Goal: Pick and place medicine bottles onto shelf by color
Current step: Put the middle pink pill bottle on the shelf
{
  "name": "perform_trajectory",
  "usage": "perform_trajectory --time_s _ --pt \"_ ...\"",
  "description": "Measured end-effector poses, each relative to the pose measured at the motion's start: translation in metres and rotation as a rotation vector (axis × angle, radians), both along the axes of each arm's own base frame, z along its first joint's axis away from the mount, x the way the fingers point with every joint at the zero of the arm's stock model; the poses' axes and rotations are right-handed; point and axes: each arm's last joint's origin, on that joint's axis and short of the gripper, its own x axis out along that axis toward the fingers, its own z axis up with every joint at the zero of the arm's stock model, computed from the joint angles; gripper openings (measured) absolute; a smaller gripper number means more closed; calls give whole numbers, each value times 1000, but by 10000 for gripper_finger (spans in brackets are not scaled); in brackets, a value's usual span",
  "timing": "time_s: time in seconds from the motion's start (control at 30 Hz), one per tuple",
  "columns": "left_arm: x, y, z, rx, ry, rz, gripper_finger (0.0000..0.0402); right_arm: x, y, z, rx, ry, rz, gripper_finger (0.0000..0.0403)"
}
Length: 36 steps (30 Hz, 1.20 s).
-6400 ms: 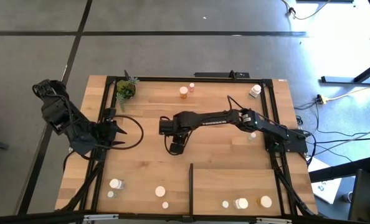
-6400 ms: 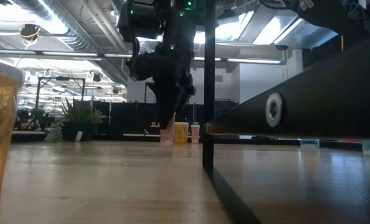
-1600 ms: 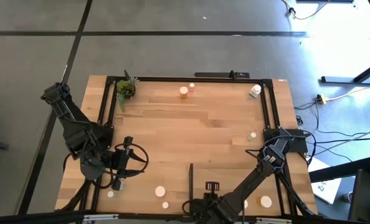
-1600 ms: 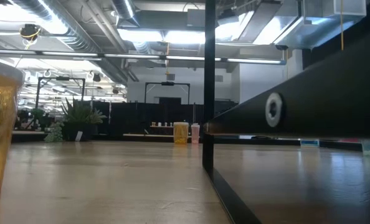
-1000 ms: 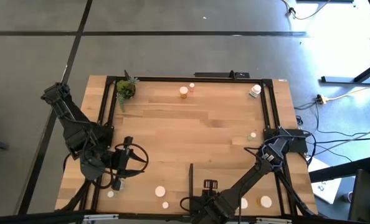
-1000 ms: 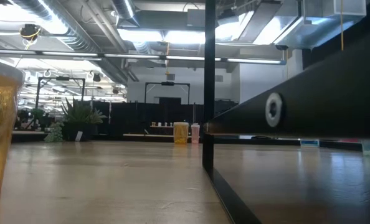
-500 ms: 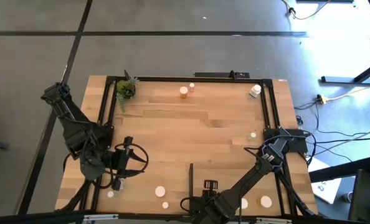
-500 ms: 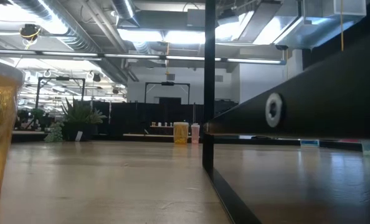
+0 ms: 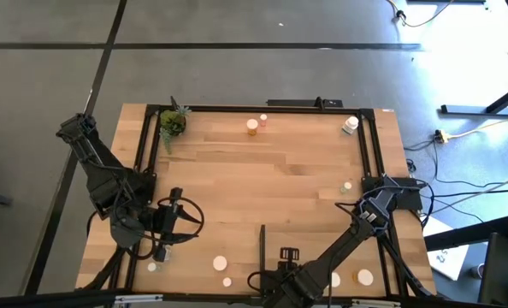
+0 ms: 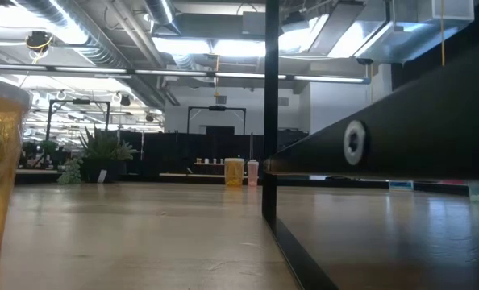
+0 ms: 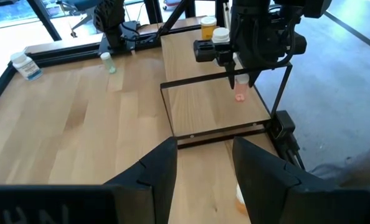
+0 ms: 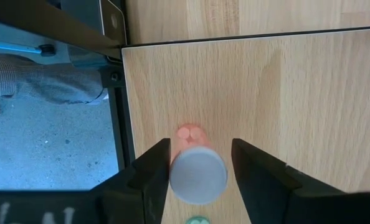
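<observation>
My right gripper [image 9: 286, 275] hangs over the near left corner of the shelf [image 9: 322, 248], part open around a small pinkish-orange medicine bottle with a white cap [image 12: 197, 174]. The left wrist view shows this bottle [image 11: 240, 94] below the fingers. My left gripper [image 9: 175, 224] stays open and empty above the table's near left part, pointing toward the shelf. An orange bottle [image 9: 363, 276] and a white one [image 9: 331, 279] stand on the shelf's near edge. Other bottles stand far [image 9: 252, 127], far right [image 9: 350, 125] and near left [image 9: 160, 254]. My right gripper has the small bottle between its two open fingers [image 12: 151, 177], one on each side just under the white cap [image 12: 200, 163]. The fingers come from above, pointing down. The bottle is upright with its pinkish bottom end [image 12: 188, 134] low over the shelf board; whether it touches I cannot tell.
A potted plant [image 9: 172, 122] stands at the far left corner. The shelf's thin black strip [image 9: 262, 248] rises along its left side. A small greenish bottle [image 9: 346, 185] sits by the right frame. More bottles [image 9: 220, 263] stand near the front edge; the table's middle is bare wood.
</observation>
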Motion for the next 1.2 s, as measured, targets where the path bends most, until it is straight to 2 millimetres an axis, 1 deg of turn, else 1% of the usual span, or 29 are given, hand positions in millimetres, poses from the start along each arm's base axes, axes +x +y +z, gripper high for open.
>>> perform_trajectory --time_s 1.03,1.2 --pt "0 0 0 1 0 -1 148 0 2 1 33 14 21 172" --pt "0 0 0 1 0 -1 148 1 2 5 45 -9 39 172"
